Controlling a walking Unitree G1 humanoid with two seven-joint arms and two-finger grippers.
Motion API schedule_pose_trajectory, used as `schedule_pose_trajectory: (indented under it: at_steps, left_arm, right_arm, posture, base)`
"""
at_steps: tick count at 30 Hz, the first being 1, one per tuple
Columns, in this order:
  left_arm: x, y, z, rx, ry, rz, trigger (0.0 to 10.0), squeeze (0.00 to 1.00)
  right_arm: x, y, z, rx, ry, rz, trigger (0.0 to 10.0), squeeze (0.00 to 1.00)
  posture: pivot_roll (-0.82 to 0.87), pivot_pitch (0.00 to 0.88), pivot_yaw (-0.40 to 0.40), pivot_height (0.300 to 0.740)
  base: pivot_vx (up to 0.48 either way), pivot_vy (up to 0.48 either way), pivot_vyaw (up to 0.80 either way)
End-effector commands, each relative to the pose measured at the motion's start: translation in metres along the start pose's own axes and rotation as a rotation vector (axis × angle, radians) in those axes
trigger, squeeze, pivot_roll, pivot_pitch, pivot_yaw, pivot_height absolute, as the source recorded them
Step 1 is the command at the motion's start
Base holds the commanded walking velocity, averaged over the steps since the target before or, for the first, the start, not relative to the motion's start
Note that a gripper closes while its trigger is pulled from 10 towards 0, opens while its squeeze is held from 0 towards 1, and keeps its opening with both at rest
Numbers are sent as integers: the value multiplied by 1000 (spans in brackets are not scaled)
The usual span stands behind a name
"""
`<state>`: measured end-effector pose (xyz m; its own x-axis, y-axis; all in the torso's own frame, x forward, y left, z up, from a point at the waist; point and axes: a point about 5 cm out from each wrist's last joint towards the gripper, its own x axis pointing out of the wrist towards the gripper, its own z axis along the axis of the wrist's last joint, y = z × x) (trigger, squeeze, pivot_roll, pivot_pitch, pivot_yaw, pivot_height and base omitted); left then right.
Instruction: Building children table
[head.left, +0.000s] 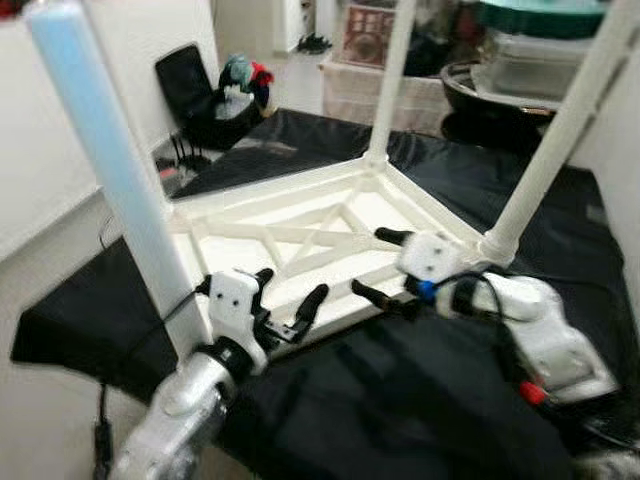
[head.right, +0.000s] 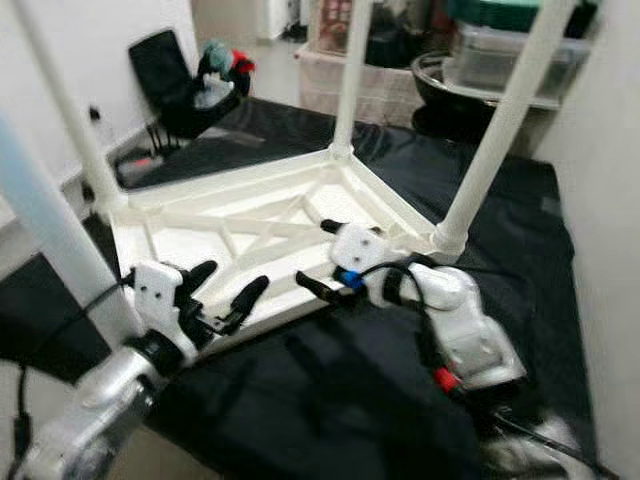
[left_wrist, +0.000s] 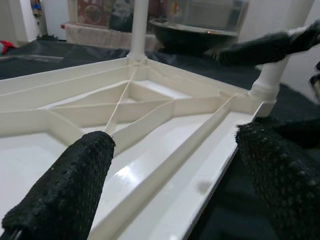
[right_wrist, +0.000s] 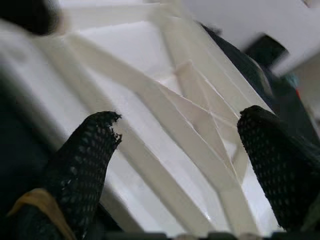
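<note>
On the black cloth-covered platform (head.left: 420, 400) the white plastic children's table (head.left: 300, 240) lay upside down, ribbed underside up, with legs already standing at its corners, so I judged the build mostly done. My left gripper (head.left: 290, 300) hung at the near rim, fingers spread wide, holding nothing. My right gripper (head.left: 385, 262) hovered over the right rim, also wide and empty. Room was tight: a pale blue-white leg (head.left: 100, 170) stood against the left arm, with clutter bins (head.left: 380, 60) behind.
</note>
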<state>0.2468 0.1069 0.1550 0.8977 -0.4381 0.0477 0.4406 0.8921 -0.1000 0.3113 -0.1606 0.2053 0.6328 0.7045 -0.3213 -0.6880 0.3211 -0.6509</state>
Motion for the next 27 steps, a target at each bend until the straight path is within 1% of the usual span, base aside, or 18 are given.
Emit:
schedule_pose_trajectory:
  at_steps: [1,2,3,4,5,6,7,9,11,12,13,14,16,17,19,22,24,27]
  left_arm:
    - [0,0,-4,4,24,-4,10000,0]
    - [0,0,-4,6,28,-7,10000,0]
    - [0,-1,-5,12,38,-8,10000,0]
    - [0,-1,-5,12,38,-8,10000,0]
    - [0,-1,-6,17,47,-9,10000,0]
    - [0,-1,-6,17,47,-9,10000,0]
    - [1,-2,-8,26,56,-14,10000,0]
    - [0,-3,-8,28,59,-17,10000,0]
    - [0,-5,-10,49,76,-36,10000,0]
    - [0,-5,-10,49,76,-36,10000,0]
    - [-1,-7,-11,61,84,-46,10000,0]
    - [-1,-7,-11,61,84,-46,10000,0]
    - [-2,-9,-11,63,86,-49,10000,0]
    - [-2,-9,-11,63,86,-49,10000,0]
    - [-2,-10,-11,60,88,-49,10000,0]
    - [-3,-11,-11,56,89,-49,10000,0]
    - [-3,-12,-11,52,89,-48,10000,0]
    - [-3,-12,-10,51,89,-48,10000,0]
  right_arm:
    - [-2,3,-6,-22,36,52,10000,0]
    - [-2,2,-6,-42,46,73,10000,0]
    - [1,0,-6,-112,92,133,10000,0]
    - [1,0,-6,-112,92,133,10000,0]
    - [5,0,-8,-166,139,172,10000,0]
    - [5,0,-8,-166,139,172,10000,0]
    - [11,1,-12,-192,180,207,10000,0]
    - [12,2,-13,-195,193,222,10000,0]
    - [20,-1,-15,-256,235,213,10000,0]
    - [20,-1,-15,-256,235,213,10000,0]
    - [27,-6,-15,-279,246,192,10000,0]
    - [27,-6,-15,-279,246,192,10000,0]
    - [34,-11,-11,-281,238,180,10000,0]
    - [34,-11,-11,-281,238,180,10000,0]
    - [38,-17,-7,-279,229,178,10000,0]
    - [44,-21,-3,-276,239,206,10000,0]
    - [50,-22,0,-265,243,249,10000,0]
    - [52,-23,0,-262,248,258,10000,0]
  posture:
    - [-65,87,-67,740]
    - [-65,88,-66,740]
    - [-64,91,-66,740]
    - [-64,91,-66,740]
    - [-64,94,-64,740]
    - [-64,94,-64,740]
    - [-63,97,-65,740]
    - [-61,99,-66,740]
    - [-56,103,-68,740]
    - [-56,103,-68,740]
    - [-49,111,-73,740]
    - [-49,111,-73,740]
    - [-51,117,-76,740]
    - [-51,117,-76,740]
    - [-49,121,-80,740]
    - [-50,125,-84,740]
    - [-51,133,-92,740]
    - [-49,134,-93,740]
  base:
    - [0,0,0]
    - [0,0,0]
    - [0,0,0]
    - [0,0,0]
    - [0,0,0]
    - [0,0,0]
    - [0,0,0]
    - [0,0,0]
    - [0,0,0]
    - [0,0,0]
    - [0,0,0]
    - [0,0,0]
    - [0,0,0]
    - [0,0,0]
    - [0,0,0]
    - [0,0,0]
    - [0,0,0]
    - [0,0,0]
